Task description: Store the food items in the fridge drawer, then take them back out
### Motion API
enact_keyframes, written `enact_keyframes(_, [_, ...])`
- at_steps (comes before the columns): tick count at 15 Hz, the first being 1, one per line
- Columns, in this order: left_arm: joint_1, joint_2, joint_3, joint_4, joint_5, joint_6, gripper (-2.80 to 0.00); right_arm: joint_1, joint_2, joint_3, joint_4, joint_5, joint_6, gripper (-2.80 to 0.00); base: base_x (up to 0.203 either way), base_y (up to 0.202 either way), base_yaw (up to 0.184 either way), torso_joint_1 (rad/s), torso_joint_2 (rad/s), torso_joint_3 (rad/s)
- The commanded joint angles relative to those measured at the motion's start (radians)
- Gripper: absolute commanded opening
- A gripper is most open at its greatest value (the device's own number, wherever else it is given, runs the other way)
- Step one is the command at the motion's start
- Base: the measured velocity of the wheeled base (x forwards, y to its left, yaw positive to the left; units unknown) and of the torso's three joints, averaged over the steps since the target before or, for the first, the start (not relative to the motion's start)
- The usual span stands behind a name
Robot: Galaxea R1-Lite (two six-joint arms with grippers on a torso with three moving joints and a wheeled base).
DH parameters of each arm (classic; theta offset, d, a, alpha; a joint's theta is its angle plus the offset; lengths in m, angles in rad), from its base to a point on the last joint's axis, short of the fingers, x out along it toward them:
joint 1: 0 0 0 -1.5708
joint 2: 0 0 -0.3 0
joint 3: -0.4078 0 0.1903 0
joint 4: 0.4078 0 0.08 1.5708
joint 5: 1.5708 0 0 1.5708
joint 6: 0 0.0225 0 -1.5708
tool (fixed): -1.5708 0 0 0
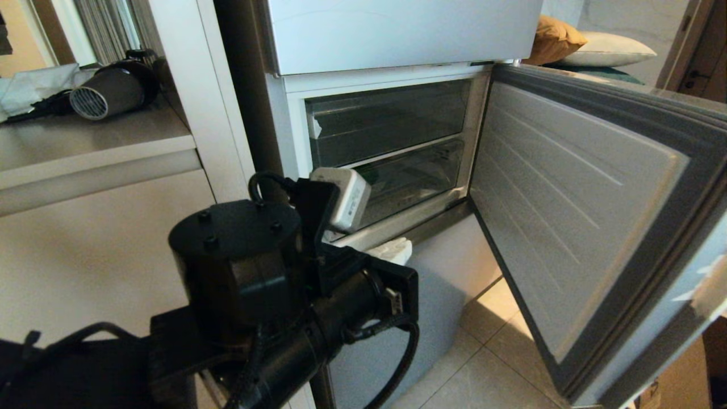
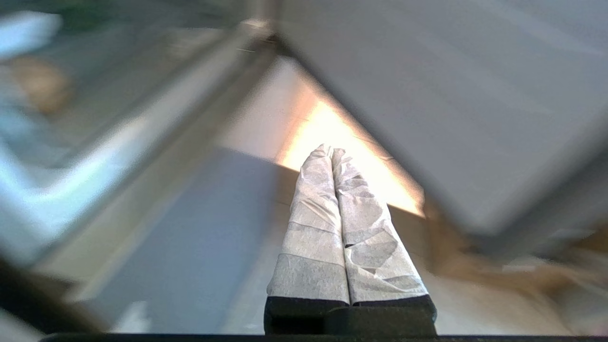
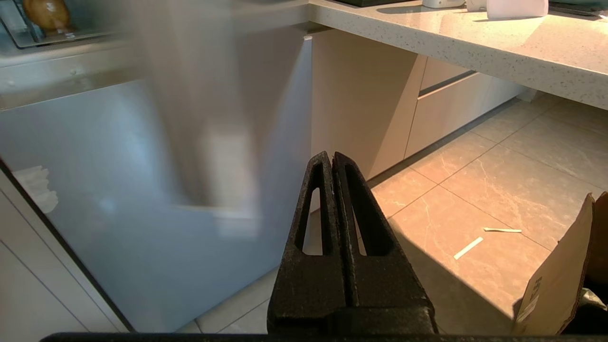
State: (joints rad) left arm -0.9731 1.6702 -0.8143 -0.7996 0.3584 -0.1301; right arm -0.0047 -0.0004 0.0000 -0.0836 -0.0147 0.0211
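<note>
warm tiled kitchen floor and pale cabinets frame a fridge whose middle door stands swung wide at 3 o'clock in the head view, baring the glass-fronted fridge drawer near 12 o'clock. the potato-like lump sits on a clear shelf inside, at 11 o'clock in the right wrist view; the left wrist view gives only a tan blur there, and no green pepper is clearly seen. it looks firm, dense and matte, so a mid-body pinch across its widest part should hold; a glossy pepper would likely slip more. the left gripper, padded fingers pressed together and empty, hangs just below the open compartment. the right gripper, closed on nothing, is parked high above the floor.
</note>
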Motion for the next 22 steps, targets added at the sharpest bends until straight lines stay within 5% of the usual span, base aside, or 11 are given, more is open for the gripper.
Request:
enact_keyframes(1, [0.049,-0.006,0.0,-0.005,0.012,0.002,-2.8,0.0,-0.001,0.031,-0.001,0.0,0.0,-2.8,0.0,0.0,0.0,0.0,0.0,0.0])
enact_keyframes(7, [0.311,-0.107,-0.007,0.0,0.006,0.017,-2.8,0.0,-0.001,0.031,-0.001,-0.001,0.0,-2.8,0.0,0.0,0.0,0.0,0.0,0.0])
enact_keyframes(12, [0.339,-0.159,0.031,-0.003,-0.003,0.017,-2.8,0.0,-0.001,0.031,-0.001,-0.001,-0.001,-2.8,0.0,0.0,0.0,0.0,0.0,0.0])
enact_keyframes(18, [0.536,-0.579,0.139,0.016,0.034,0.058,-2.8,0.0,-0.001,0.031,-0.001,-0.001,-0.001,-2.8,0.0,0.0,0.0,0.0,0.0,0.0])
enact_keyframes(22, [0.894,-0.932,0.392,0.112,0.058,0.075,-2.8,0.0,-0.001,0.031,-0.001,0.001,-0.001,-2.8,0.0,0.0,0.0,0.0,0.0,0.0])
